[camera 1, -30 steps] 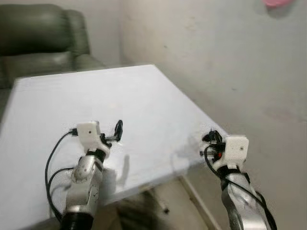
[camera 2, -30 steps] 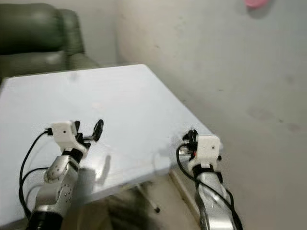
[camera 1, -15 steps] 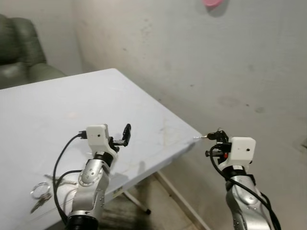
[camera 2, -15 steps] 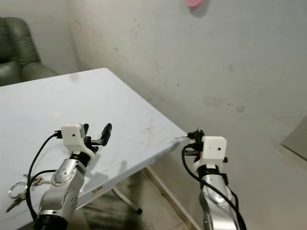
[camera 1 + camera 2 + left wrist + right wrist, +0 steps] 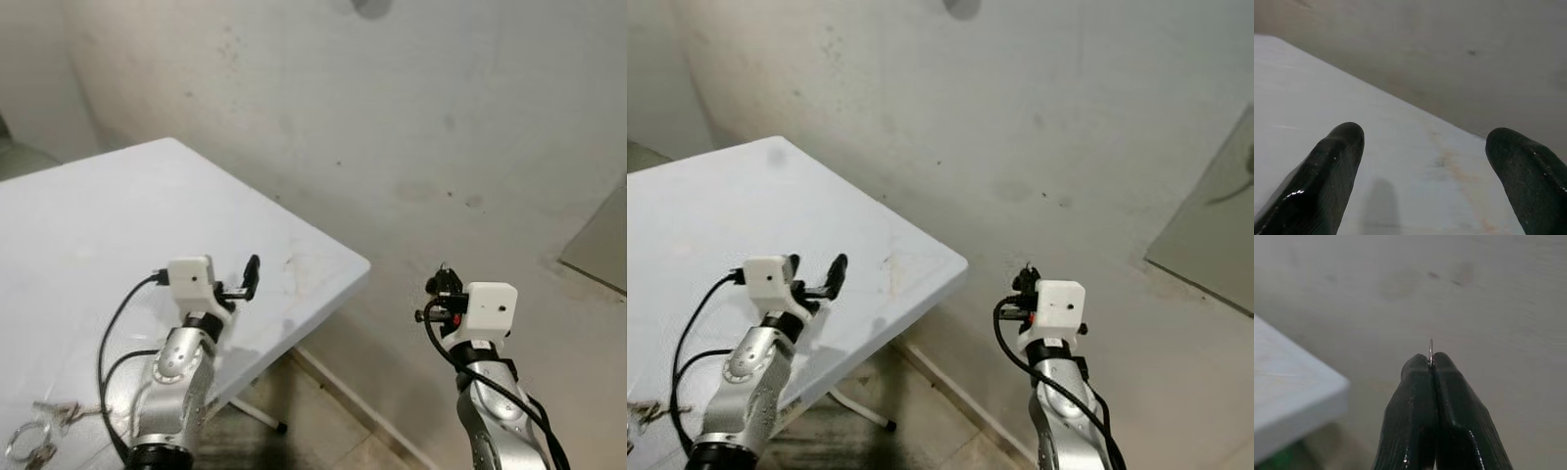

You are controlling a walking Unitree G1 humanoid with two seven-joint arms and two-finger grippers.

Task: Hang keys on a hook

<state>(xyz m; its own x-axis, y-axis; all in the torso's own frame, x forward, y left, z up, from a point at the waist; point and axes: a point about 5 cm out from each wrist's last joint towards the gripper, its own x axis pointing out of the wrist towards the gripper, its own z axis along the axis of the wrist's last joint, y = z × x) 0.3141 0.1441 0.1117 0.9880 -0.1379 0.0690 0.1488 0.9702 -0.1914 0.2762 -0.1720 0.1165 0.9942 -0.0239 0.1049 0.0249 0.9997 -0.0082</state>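
Note:
My right gripper (image 5: pixel 1431 361) is shut on a thin metal key ring (image 5: pixel 1430 348), whose edge pokes out between the fingertips. In the eye views it (image 5: pixel 441 286) is held up in front of the stained wall, off the white table's corner (image 5: pixel 353 262). The shadow of a pink object, possibly the hook, sits high on the wall at the picture's top edge. My left gripper (image 5: pixel 1425 142) is open with nothing between its fingers and hovers over the table (image 5: pixel 243 279). Another bunch of keys (image 5: pixel 39 436) lies on the table by my left elbow.
The folding table (image 5: pixel 745 215) stands at my left, its leg (image 5: pixel 862 416) on the dark floor. A grey framed panel (image 5: pixel 1215 215) leans on the wall at the right. Between the table corner and that panel is bare wall.
The camera has swung right: the green armchair has left the view and the wall and the grey panel have come in. Both grippers hold the same pose.

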